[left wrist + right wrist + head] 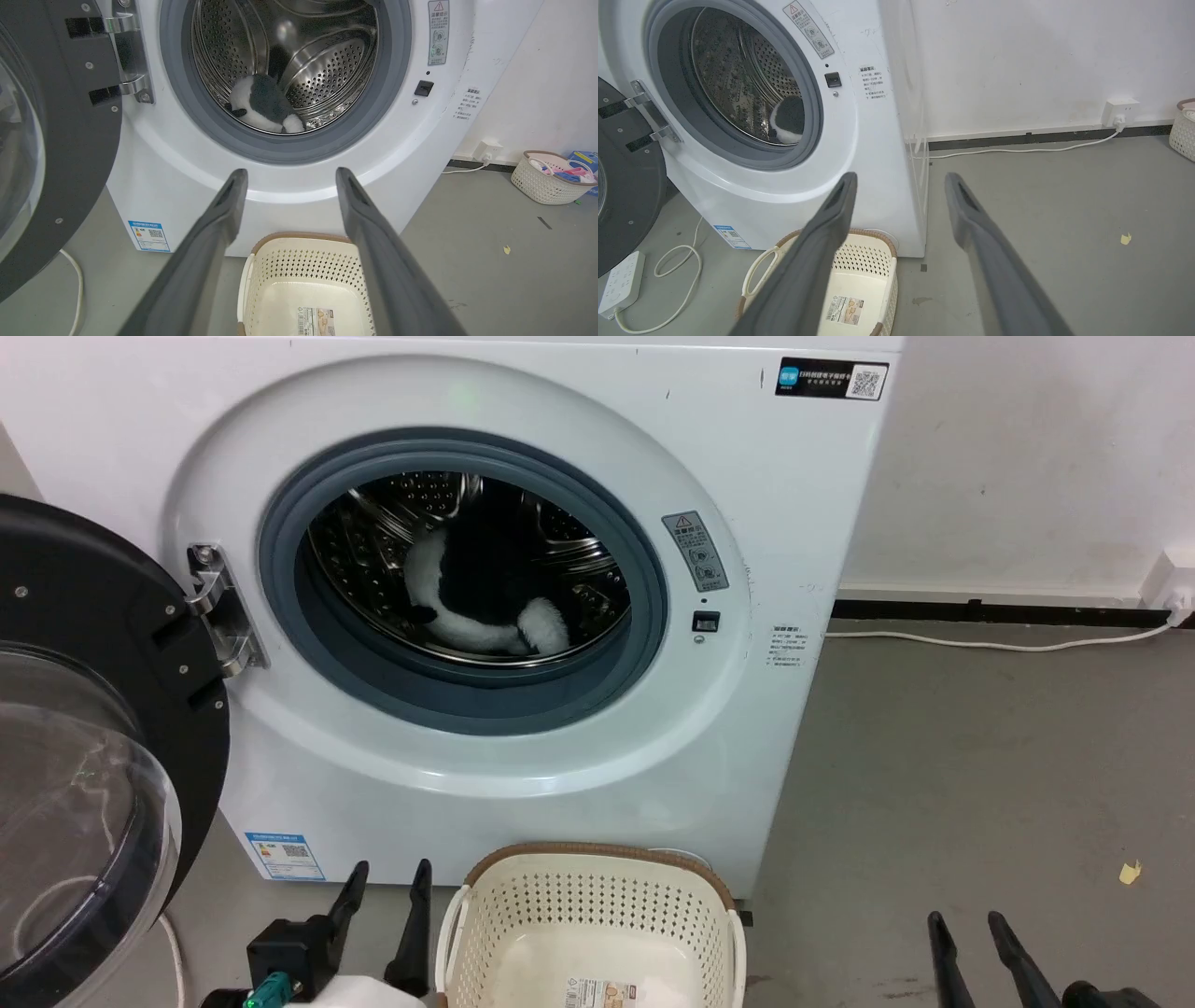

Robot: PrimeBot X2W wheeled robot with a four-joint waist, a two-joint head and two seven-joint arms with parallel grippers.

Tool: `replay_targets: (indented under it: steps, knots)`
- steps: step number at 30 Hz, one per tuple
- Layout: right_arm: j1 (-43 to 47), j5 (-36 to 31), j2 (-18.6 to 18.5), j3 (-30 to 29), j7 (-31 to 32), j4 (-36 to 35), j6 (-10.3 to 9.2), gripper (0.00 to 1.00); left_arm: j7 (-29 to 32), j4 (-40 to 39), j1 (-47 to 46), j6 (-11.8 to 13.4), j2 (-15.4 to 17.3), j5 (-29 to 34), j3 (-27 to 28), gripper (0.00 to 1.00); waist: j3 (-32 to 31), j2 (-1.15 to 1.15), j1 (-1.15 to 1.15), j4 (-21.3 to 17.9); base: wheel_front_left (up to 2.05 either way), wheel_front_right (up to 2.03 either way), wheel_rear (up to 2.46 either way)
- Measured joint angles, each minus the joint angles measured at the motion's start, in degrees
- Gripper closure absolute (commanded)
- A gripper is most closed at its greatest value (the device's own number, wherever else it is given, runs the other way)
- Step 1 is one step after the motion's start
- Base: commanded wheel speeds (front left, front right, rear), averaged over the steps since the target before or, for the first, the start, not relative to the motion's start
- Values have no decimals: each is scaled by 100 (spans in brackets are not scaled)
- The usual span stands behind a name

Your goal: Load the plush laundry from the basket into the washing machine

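1. Plush laundry (485,588) lies curled low in the drum (373,551) of the washing machine (794,728).
2. Basket (597,852) stands on the floor (934,756) just below the drum opening.
3. Left gripper (392,870) is just beside the basket and right gripper (965,922) is further off. Both are spread wide and empty, well apart from the plush.

Lighting is even, diffuse and bright; shadows are faint. The washing machine (154,186) drum (327,70) gives specular highlights, and the glass door (84,821) shows glare. Wrist views bow straight edges near the borders. Focus is sharp overall.
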Motion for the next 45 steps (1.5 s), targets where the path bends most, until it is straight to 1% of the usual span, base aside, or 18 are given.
replay_targets:
  steps: [11, 45]
  knots:
    - [-12, -12, 0, 0, 66, -1, 1, 100, 48, -22, -1, -5, -20, 56, 49, 100, 22, 0, 0, -42, 0, 0, 0]
    - [-263, -361, -1, 26, 433, -185, 1, 100, 359, -339, -2, -66, -253, 622, 391, 100, 132, 0, 0, -255, 0, 0, 0]
